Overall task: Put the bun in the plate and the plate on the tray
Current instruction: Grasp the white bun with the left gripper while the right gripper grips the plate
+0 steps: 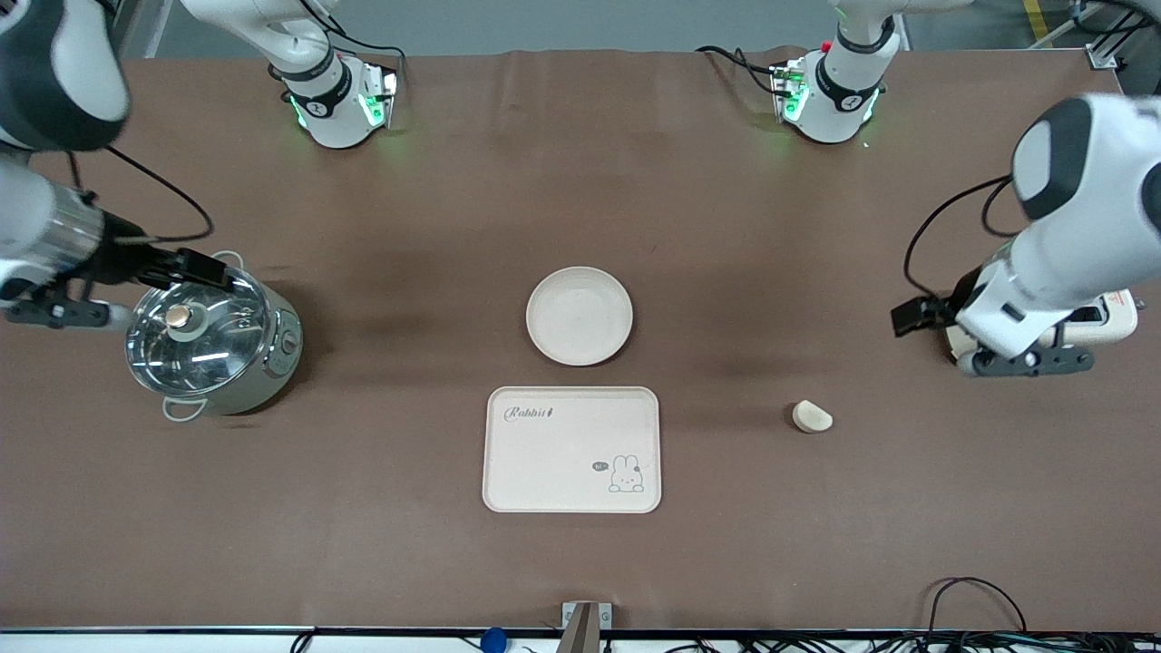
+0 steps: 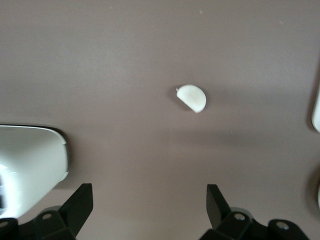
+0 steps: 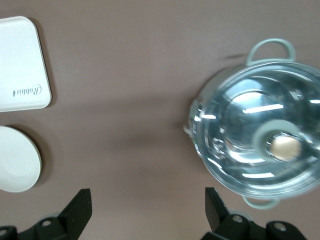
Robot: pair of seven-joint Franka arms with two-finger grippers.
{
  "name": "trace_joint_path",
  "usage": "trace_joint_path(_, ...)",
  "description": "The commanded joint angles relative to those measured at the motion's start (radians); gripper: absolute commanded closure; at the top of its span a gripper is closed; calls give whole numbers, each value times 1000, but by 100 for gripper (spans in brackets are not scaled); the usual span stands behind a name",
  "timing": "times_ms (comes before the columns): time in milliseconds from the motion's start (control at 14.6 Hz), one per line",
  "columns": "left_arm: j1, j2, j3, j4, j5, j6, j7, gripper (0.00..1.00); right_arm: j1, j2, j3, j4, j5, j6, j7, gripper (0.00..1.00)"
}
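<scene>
The bun (image 1: 812, 416) lies on the brown table toward the left arm's end; it also shows in the left wrist view (image 2: 192, 97). The plate (image 1: 579, 316) sits bare at mid-table. The tray (image 1: 571, 449) lies just nearer the front camera than the plate and has nothing on it. Both show in the right wrist view, the plate (image 3: 15, 160) and the tray (image 3: 20, 65). My left gripper (image 1: 1029, 363) (image 2: 150, 200) is open and holds nothing, up beside a white appliance, apart from the bun. My right gripper (image 1: 54, 315) (image 3: 148, 202) is open and holds nothing, up by the pot.
A steel pot with a glass lid (image 1: 213, 340) (image 3: 260, 145) stands toward the right arm's end. A white appliance (image 1: 1102, 322) (image 2: 30, 165) sits at the left arm's end. Cables lie along the table's front edge.
</scene>
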Motion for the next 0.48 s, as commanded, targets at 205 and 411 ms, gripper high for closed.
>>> trace_joint_path(205, -3, 147, -41, -82, 10, 247, -344, 0, 246, 53, -4, -258, 78, 415, 184, 0)
trace_joint_path(411, -28, 247, -39, -82, 22, 368, -493, 0, 391, 167, -4, -286, 85, 598, 313, 0)
